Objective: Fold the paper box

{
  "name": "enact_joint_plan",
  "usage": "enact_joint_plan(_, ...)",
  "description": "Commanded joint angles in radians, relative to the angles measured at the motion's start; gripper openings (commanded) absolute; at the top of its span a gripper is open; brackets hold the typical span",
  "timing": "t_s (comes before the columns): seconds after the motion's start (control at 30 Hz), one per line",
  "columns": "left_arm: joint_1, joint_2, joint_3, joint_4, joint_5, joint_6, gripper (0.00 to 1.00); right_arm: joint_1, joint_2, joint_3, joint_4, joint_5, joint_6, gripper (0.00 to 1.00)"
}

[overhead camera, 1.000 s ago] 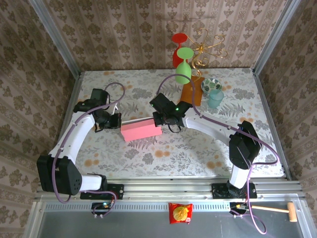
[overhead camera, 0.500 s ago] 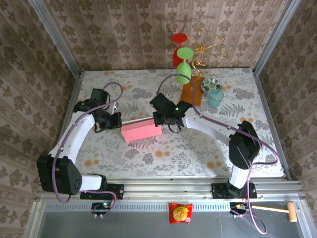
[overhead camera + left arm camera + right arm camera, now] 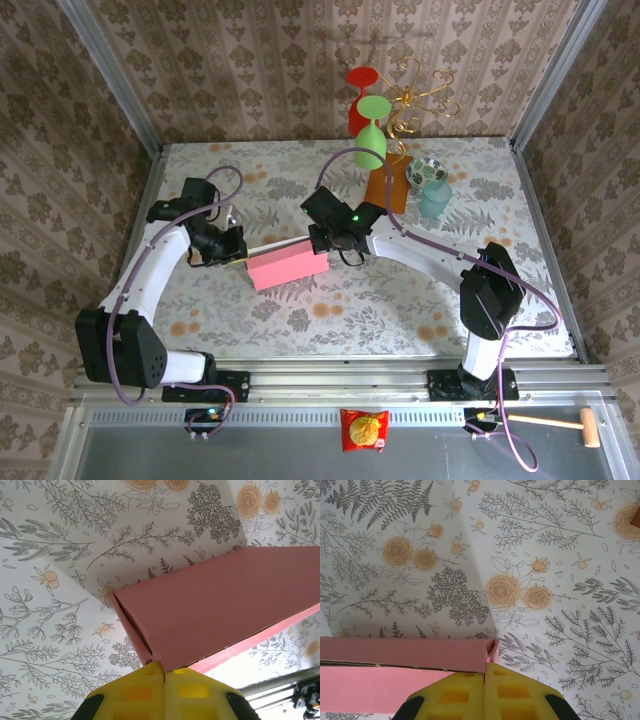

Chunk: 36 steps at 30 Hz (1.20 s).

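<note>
The paper box (image 3: 288, 268) is a pink closed block lying across the middle of the floral table. My left gripper (image 3: 240, 250) is shut, and its tips press the box's left end. In the left wrist view the yellow fingertips (image 3: 145, 677) meet under a corner of the box (image 3: 220, 605), where a side seam gapes slightly. My right gripper (image 3: 322, 243) is shut at the box's right end. In the right wrist view that gripper (image 3: 485, 667) touches the end of the box (image 3: 400, 652), with a small end flap (image 3: 493, 649) standing just above the tips. No cardboard shows between either pair of fingers.
Behind the right arm lie a brown-orange booklet (image 3: 385, 185), a green glass (image 3: 370, 140), a red glass (image 3: 360, 100), a teal cup (image 3: 435, 198) and a patterned bowl (image 3: 425, 170). A snack packet (image 3: 365, 430) and a wooden mallet (image 3: 570, 425) rest on the shelf below the arm bases.
The left arm has shifted a little and the box has slid slightly toward the near edge. Both grippers stay shut at its ends.
</note>
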Motion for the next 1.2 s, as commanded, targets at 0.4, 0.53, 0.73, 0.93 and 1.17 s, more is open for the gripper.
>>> enact_joint_plan(0.4,-0.016,-0.059,-0.08,0.038,0.082,-0.077,0.0,0.016,0.03,-0.012,-0.081,0.011,0.017,0.0)
enact_joint_plan(0.53,-0.025,-0.081,-0.116,0.062,0.069,-0.092,0.0,0.017,0.025,-0.019,-0.08,0.015,0.018,0.0)
enact_joint_plan(0.73,-0.03,-0.099,-0.144,0.07,0.042,-0.098,0.0,0.022,0.018,-0.031,-0.077,0.024,0.021,0.0)
enact_joint_plan(0.93,-0.029,-0.117,-0.163,0.075,0.021,-0.091,0.0,0.023,0.007,-0.045,-0.066,0.025,0.027,0.0)
enact_joint_plan(1.17,-0.033,-0.135,-0.185,0.098,0.006,-0.101,0.0,0.023,-0.011,-0.062,-0.062,0.023,0.033,0.0)
